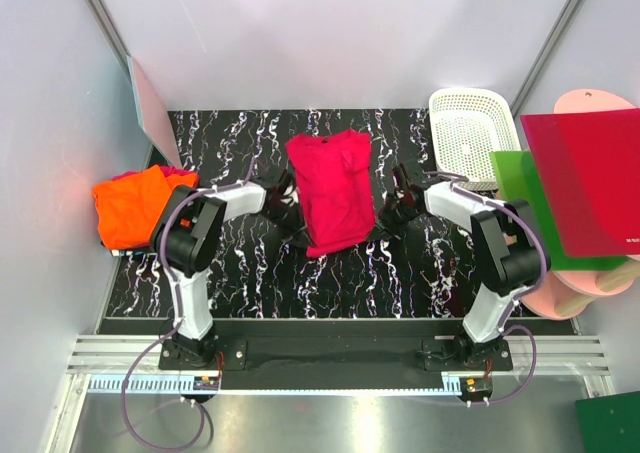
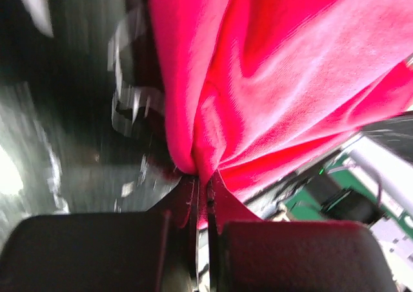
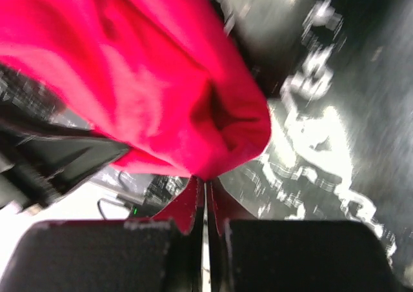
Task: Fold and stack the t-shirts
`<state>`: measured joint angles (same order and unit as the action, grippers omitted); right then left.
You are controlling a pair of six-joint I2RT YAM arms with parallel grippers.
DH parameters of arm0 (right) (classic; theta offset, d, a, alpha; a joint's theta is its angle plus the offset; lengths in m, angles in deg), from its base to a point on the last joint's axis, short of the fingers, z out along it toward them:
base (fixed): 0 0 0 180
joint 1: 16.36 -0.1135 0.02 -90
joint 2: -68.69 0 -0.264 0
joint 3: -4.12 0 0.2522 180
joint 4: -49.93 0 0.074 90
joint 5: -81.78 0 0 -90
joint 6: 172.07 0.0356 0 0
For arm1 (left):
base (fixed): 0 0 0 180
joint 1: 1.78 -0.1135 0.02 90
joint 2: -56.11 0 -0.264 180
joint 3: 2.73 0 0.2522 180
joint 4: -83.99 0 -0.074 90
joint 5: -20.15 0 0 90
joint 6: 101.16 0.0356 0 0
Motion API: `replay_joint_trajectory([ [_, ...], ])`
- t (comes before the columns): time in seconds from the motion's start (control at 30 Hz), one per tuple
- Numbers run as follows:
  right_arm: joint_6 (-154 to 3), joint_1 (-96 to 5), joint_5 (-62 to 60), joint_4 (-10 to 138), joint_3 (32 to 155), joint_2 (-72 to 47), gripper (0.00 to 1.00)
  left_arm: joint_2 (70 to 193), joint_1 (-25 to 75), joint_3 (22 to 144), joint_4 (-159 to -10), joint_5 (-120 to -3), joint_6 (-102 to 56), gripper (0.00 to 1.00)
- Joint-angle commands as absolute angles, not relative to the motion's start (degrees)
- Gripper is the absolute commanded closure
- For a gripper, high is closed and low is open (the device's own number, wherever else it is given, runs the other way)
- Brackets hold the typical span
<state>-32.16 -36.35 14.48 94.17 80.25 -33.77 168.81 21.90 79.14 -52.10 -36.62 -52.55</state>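
The crimson-pink t-shirt (image 1: 330,188) lies in the middle of the black marbled surface (image 1: 400,273). The left pincer (image 1: 283,198) is clamped on its left side edge and the right pincer (image 1: 393,201) on its right side edge, each with cloth bunched between closed fingers. Bare surface lies in front of the shirt toward the arm bases. The orange t-shirt (image 1: 130,205) sits crumpled at the surface's left edge, well apart. A white basket (image 1: 470,133), a green board (image 1: 525,188) and a red board (image 1: 590,178) crowd the right side.

white basket (image 1: 468,125) beside a green board (image 1: 520,208) under a red board (image 1: 590,178).
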Motion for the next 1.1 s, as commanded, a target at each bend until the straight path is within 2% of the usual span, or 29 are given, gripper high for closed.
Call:
replay_joint_trajectory([
  [0.0, -33.1, -36.2, 16.2, 97.0, 80.4, -26.9, 1.00, 161.3, 22.3, 76.2, -46.5, -36.5, -50.2, 1.00],
  [0.17, -34.7, -36.3, 15.1, 100.4, 86.5, -24.4, 1.00, 158.1, 22.3, 82.5, -41.4, -35.8, -49.8, 1.00],
  [0.33, -38.6, -36.4, 14.7, 103.3, 96.8, -27.3, 1.00, 158.7, 22.3, 90.7, -39.3, -34.3, -52.4, 1.00],
  [0.5, -42.0, -36.2, 15.3, 106.0, 108.3, -34.2, 1.00, 160.4, 22.2, 97.3, -38.7, -33.2, -56.1, 1.00],
  [0.77, -48.4, -36.2, 13.7, 110.4, 126.9, -47.5, 1.00, 163.7, 19.8, 106.9, -38.0, -38.0, -58.8, 0.99],
  [0.93, -51.4, -36.1, 10.6, 111.5, 136.1, -55.9, 1.00, 169.9, 16.9, 112.1, -38.2, -38.6, -59.2, 0.91],
  [1.07, -52.4, -35.8, 9.1, 112.9, 145.6, -62.6, 1.00, 174.7, 15.5, 115.6, -38.1, -37.6, -59.9, 0.89],
])
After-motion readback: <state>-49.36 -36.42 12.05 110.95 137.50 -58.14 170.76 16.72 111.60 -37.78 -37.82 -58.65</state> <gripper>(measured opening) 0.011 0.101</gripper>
